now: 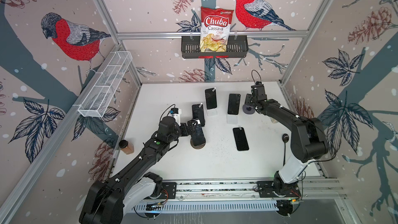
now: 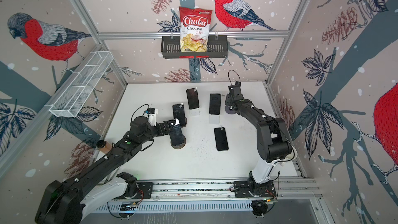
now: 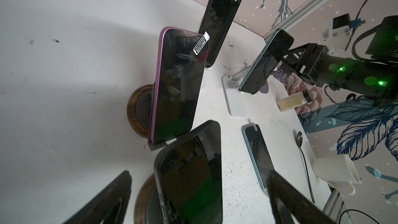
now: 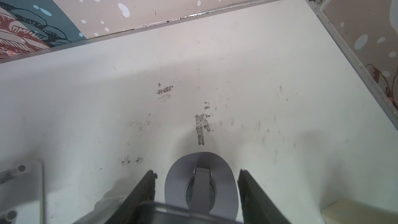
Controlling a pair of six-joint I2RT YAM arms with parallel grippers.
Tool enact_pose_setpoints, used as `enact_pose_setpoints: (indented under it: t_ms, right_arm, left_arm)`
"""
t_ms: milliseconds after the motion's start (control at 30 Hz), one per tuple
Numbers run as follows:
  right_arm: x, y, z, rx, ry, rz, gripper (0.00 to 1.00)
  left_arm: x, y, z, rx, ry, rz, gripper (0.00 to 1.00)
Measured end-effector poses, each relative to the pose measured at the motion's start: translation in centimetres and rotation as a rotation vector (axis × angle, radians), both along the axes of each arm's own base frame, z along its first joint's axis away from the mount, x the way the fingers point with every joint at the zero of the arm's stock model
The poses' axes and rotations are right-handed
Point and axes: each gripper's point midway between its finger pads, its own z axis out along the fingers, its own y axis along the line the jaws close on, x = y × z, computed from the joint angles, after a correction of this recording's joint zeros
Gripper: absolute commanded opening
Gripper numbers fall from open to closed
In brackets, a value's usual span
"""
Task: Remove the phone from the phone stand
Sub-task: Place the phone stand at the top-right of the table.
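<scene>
**One phone bracketed, not yet gripped**

Left gripper [image 3: 199,175]: jaws at full spread. Its fingers [image 3: 107,199] stand either side of the phone [image 1: 198,135], one off each long edge. The left wrist view shows a gap on both sides and no contact. The phone is propped on the wooden stand [image 1: 197,146] with its screen toward the wrist camera. In both top views the gripper sits at the phone's upper end, reaching in from the side.

Right gripper [image 4: 197,171]: jaws part-way apart, straddling the grey stand [image 4: 178,182] at the far right of the table [image 1: 172,164]. A dark shape lies between them at the edge of the right wrist view. Whether it is clamped cannot be told.

Surroundings:
- A purple phone [image 3: 176,82] stands on a second wooden stand [image 3: 137,108] just behind the first.
- A rear phone [image 1: 210,98] and a teal-edged phone [image 3: 267,61] are propped on pale stands beyond.
- A flat phone [image 1: 240,138] lies on the table, off any stand.

Assessment: approach and alignment look complete. Three steps are outstanding:
1. Close on the phone's long edges.
2. Lift it clear of the stand.
3. Set it down on open table.

The task is judged to be at an early stage, since the phone remains seated on its stand.
</scene>
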Motion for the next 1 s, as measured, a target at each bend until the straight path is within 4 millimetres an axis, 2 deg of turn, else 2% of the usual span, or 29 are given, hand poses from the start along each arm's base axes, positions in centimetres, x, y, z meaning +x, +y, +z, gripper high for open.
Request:
enact_pose_setpoints:
  t_ms: [300,600,800,1000]
  right_arm:
    - [2.6,0.1,-1.3,-0.043,-0.011,0.018,0.57]
    - [2.4,0.2,-3.0,-0.049,0.001,0.030,0.60]
    - [2.3,0.1,-3.3,-0.049,0.003,0.030,0.63]
    - [2.2,0.0,-3.7,-0.042,0.011,0.026,0.70]
  left_arm:
    - [0.1,0.2,0.2,0.015,0.001,0.010,0.97]
    - [0.0,0.7,0.7,0.021,-0.012,0.031,0.97]
    - [0.1,1.1,1.1,0.041,-0.031,0.042,0.97]
    - [0.0,1.2,1.3,0.045,-0.027,0.044,0.97]
